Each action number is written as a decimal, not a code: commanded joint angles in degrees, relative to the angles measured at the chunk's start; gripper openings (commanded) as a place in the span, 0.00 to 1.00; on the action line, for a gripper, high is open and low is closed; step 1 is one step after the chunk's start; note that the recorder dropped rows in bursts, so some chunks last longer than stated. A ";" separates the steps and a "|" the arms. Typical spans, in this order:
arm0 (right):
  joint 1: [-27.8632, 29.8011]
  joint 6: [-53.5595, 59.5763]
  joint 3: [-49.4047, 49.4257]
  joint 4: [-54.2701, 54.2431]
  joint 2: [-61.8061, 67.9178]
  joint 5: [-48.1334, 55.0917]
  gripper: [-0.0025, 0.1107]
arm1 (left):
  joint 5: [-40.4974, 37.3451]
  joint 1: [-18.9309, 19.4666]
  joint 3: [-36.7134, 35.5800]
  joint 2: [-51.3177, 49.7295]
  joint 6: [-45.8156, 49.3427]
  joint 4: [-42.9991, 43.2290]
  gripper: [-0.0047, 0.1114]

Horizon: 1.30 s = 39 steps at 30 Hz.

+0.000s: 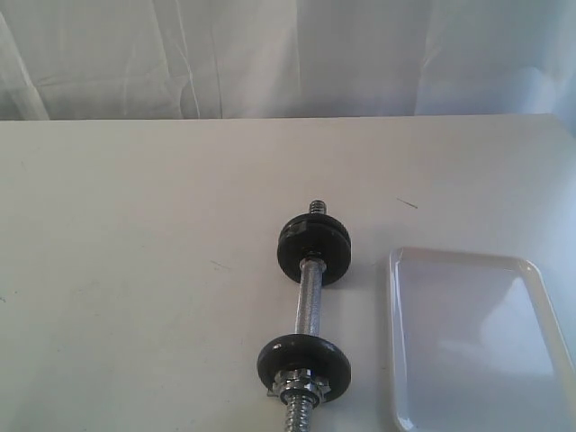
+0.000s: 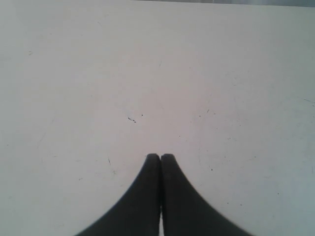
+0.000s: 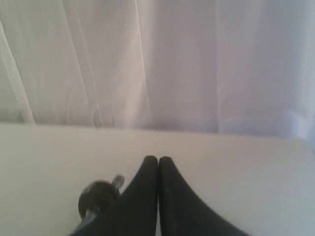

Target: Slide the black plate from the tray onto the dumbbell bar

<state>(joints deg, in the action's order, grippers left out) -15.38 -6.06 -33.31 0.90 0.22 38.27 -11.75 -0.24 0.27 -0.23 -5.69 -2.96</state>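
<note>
The dumbbell bar lies on the white table, running away from the front edge. A black plate sits on its far end, with bare thread sticking out beyond it. Another black plate sits on the near end behind a chrome collar nut. The tray lies right of the bar, and the part in view holds nothing. Neither gripper shows in the exterior view. My left gripper is shut above bare table. My right gripper is shut and holds nothing, with the far plate well ahead of its fingers, to their left.
The white table reaches back to a white curtain along its far edge. The tray runs out of view at the right and front edges of the exterior view.
</note>
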 commanded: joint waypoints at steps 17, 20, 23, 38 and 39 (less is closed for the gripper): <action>-0.04 -0.21 29.94 0.17 -0.22 -15.23 0.02 | 0.14 0.07 -0.27 0.23 -0.32 0.05 0.04; -0.04 -0.63 33.31 0.17 -0.22 -17.80 0.02 | 0.14 0.07 -0.27 0.23 -0.32 0.05 0.04; -0.04 -0.63 33.31 0.17 -0.22 -24.24 0.02 | 0.14 0.07 -0.27 0.23 -0.32 0.05 0.04; 2.91 -0.63 33.31 -2.72 -0.22 -25.52 0.02 | 0.14 0.07 -0.27 0.23 -0.32 0.05 0.04; 3.61 -0.63 33.31 -2.20 -0.22 -25.52 0.02 | 0.14 0.07 -0.27 0.23 -0.32 0.05 0.04</action>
<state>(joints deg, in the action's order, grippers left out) -12.93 -6.43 -0.12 -1.41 0.32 13.28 -11.75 -0.24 0.27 -0.23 -5.69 -2.96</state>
